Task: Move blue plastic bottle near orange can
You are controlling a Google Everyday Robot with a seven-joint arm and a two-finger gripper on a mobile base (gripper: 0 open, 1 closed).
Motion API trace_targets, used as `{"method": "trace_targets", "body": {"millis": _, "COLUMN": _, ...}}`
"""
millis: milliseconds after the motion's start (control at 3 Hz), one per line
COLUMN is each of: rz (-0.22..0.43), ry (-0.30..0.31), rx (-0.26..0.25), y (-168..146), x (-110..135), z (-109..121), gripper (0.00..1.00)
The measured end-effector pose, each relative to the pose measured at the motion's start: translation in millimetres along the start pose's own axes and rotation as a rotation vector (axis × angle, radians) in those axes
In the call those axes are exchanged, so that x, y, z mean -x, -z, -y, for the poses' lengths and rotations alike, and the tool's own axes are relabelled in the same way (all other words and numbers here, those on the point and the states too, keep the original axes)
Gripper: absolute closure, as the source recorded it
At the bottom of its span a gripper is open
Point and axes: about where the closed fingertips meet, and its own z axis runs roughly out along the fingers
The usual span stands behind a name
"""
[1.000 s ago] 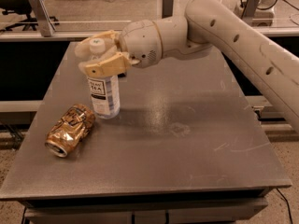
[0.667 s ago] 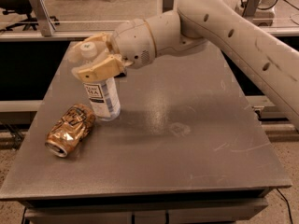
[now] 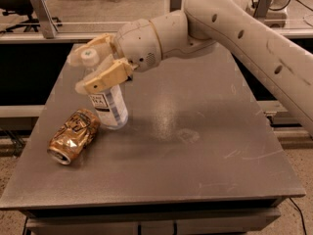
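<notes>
Left on the gray table the blue plastic bottle stands by the lying orange can, the gripper at its top.

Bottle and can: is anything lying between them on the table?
No. In the camera view the bottle stands right beside the can on the table with nothing between; whether they touch is unclear. The gripper is around the bottle's top.

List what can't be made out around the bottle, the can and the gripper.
1. Camera view, the blue plastic bottle: the gripper at its top covers the neck and shoulder and cuts off the top of the label.
2. Camera view, the orange can: its markings are too small to read, and whether it touches the bottle is unclear.
3. Camera view, the arm: cut off by the right edge, so the base is unseen.
</notes>
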Motion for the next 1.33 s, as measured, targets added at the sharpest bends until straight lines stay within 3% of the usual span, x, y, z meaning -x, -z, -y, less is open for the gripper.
{"method": "trace_targets", "body": {"millis": 333, "rz": 0.001, "ry": 0.002, "rx": 0.004, "y": -2, "x": 1, "z": -1, "gripper": 0.0}}
{"method": "trace_targets", "body": {"millis": 667, "rz": -0.013, "ry": -0.009, "rx": 0.009, "y": 1, "x": 2, "z": -1, "gripper": 0.0}}
{"method": "trace_targets", "body": {"millis": 1000, "rz": -0.091, "ry": -0.072, "rx": -0.019, "y": 39, "x": 1, "z": 1, "gripper": 0.0}}
{"method": "trace_targets", "body": {"millis": 1333, "rz": -0.138, "ry": -0.11, "rx": -0.115, "y": 95, "x": 3, "z": -5, "gripper": 0.0}}
